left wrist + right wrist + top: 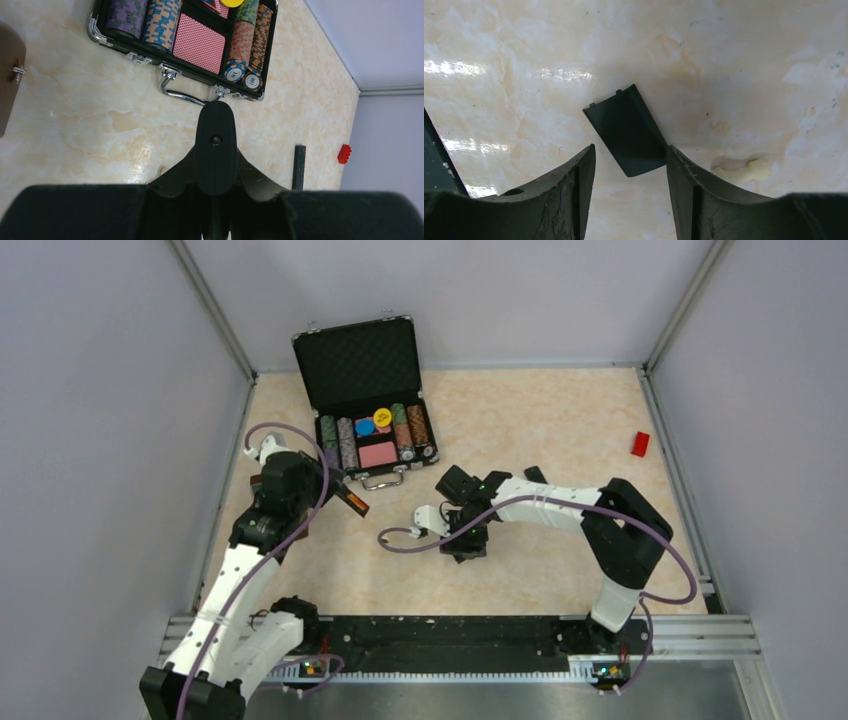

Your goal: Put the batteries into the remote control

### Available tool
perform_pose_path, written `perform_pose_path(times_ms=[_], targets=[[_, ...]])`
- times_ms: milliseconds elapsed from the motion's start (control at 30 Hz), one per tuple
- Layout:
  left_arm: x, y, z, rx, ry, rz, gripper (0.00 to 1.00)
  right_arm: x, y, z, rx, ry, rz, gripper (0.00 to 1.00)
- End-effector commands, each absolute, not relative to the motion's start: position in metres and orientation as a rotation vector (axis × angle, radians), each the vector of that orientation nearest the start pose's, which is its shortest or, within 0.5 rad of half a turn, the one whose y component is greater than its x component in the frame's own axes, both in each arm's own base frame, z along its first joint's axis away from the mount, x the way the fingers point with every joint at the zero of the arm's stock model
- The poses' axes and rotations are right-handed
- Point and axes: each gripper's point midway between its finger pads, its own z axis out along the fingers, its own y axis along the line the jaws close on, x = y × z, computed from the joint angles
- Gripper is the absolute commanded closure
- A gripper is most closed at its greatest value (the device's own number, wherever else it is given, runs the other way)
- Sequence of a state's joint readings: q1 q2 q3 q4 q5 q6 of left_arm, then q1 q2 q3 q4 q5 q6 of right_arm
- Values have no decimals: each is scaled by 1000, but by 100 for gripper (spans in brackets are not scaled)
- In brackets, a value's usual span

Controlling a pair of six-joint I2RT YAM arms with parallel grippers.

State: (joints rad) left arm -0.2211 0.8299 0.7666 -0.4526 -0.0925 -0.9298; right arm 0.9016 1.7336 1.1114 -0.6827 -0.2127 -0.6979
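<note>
A: Enclosure?
B: Plain pale grey-lilac walls (100, 390) on three sides, joined by slanting metal corner posts (213, 310).
A: Working surface?
B: Glossy cream, marble-patterned tabletop (540, 410) with bright glare patches (454, 67); a ribbed metal rail (700, 635) bounds its near edge.

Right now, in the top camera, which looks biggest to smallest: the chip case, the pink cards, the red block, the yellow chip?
chip case
pink cards
red block and yellow chip: about alike, can't rank
</note>
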Motion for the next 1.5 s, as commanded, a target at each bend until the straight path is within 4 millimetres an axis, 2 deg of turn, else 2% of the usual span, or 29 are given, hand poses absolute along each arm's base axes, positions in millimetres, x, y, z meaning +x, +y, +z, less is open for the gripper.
perform_pose_path(times_ms=[0, 300, 500, 633, 767, 900, 967, 1200, 1300, 1467], targets=[[298, -86, 230, -743, 1924, -658, 100, 195, 283, 39, -2151, 1904, 416, 47], [297, -84, 225, -753, 1929, -660, 100, 204, 272, 17, -2184, 1934, 300, 48], [296, -83, 223, -756, 1933, -664, 100, 206, 266, 12, -2113, 1910, 243, 48], [296, -85, 220, -758, 1933, -676, 100, 200, 265, 11, -2089, 1930, 271, 49], [295, -91, 220, -737, 1938, -718, 100, 195, 273, 16, -2028, 1996, 339, 54], [293, -113, 224, -621, 1947, -851, 100, 176, 292, 23, -1892, 2131, 539, 61], [292, -119, 222, -595, 1951, -887, 100, 169, 294, 22, -1824, 2202, 589, 64], [289, -128, 201, -588, 1981, -945, 100, 167, 290, 17, -1582, 2399, 464, 75], [288, -132, 189, -595, 2012, -961, 100, 174, 288, 16, -1434, 2465, 386, 87], [288, -141, 172, -575, 2044, -1014, 100, 181, 288, 28, -1195, 2484, 373, 93]])
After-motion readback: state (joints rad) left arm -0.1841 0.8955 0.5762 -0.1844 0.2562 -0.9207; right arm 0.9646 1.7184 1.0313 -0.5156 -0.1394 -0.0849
